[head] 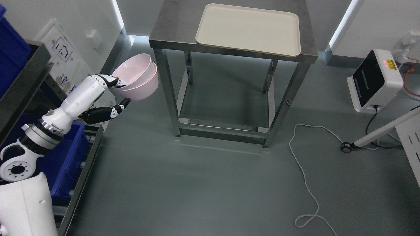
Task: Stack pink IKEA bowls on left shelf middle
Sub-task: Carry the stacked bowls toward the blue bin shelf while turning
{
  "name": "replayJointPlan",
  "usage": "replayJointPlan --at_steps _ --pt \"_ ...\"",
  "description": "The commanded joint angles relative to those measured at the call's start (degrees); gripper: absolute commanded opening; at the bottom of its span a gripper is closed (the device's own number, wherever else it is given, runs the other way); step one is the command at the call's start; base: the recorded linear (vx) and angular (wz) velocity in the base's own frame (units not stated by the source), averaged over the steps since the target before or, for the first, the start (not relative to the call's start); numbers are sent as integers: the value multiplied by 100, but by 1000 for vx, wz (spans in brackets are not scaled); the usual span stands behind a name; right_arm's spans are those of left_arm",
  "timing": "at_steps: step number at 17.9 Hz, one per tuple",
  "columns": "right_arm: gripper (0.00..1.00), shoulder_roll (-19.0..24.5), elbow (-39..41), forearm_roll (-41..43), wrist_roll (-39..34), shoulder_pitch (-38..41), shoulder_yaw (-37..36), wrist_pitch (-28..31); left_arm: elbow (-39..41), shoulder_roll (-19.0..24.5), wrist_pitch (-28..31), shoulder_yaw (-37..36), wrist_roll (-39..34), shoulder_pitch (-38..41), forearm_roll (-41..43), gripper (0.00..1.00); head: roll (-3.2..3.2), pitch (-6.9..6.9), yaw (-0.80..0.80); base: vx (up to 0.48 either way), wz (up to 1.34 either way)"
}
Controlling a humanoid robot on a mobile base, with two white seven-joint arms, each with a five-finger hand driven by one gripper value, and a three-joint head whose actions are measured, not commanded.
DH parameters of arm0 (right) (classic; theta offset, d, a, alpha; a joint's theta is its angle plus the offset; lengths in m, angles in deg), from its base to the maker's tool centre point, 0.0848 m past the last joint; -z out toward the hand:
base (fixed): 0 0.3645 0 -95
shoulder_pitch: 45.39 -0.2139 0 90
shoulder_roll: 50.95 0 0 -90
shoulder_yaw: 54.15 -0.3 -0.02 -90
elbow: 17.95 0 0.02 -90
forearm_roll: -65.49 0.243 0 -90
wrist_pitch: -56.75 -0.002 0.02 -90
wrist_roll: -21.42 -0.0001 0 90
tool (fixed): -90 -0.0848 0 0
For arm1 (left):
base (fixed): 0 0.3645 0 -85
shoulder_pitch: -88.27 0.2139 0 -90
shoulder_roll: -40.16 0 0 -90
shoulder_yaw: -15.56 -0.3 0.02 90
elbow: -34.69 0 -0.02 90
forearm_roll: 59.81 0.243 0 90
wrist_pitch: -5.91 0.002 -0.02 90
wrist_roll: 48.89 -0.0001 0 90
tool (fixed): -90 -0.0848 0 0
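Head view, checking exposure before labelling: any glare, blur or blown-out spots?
Head view: sharp overall; bright window strips at the top are blown out; soft glare on the grey floor under the steel table; the stacked pink bowls in the left hand are evenly lit.

Two pale pink bowls (139, 77) are seen nested one inside the other (the upper one sits slightly raised out of the lower). The stack is tilted, with the openings turned up and toward the left. It is held in the air above the grey floor, just left of the metal worktop's leg and beside the shelf (24, 78) at the left edge.
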Motion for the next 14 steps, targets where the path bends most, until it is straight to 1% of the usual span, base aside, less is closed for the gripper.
replayJointPlan --at_steps 1,3,4,5,6,9,14 --pt "100 -100 193 0 -2 166 -62 -6 115 -21 -3 -182 -7 290 -431 2 0 0 0 -358 369" --pt "100 -100 193 0 -2 166 -62 3 106 -91 -3 -759 -42 387 -660 2 0 0 0 -362 342" --pt "100 -100 193 0 -2 166 -62 3 115 -292 -3 -1007 -51 396 -660 1 0 0 0 -367 314" --pt "100 -100 193 0 -2 166 -70 3 124 -433 -3 -1079 -51 388 -660 1 0 0 0 -400 384" --pt "100 -100 193 0 -2 166 -62 3 133 -547 -3 -1088 -51 388 -660 1 0 0 0 -363 474" --pt "100 -100 193 0 -2 166 -70 3 133 -554 -3 -1001 -69 326 -652 1 0 0 0 -370 563" --pt "100 -100 193 0 -2 166 -62 -6 124 -522 -3 -676 -69 239 -660 2 0 0 0 -353 822"
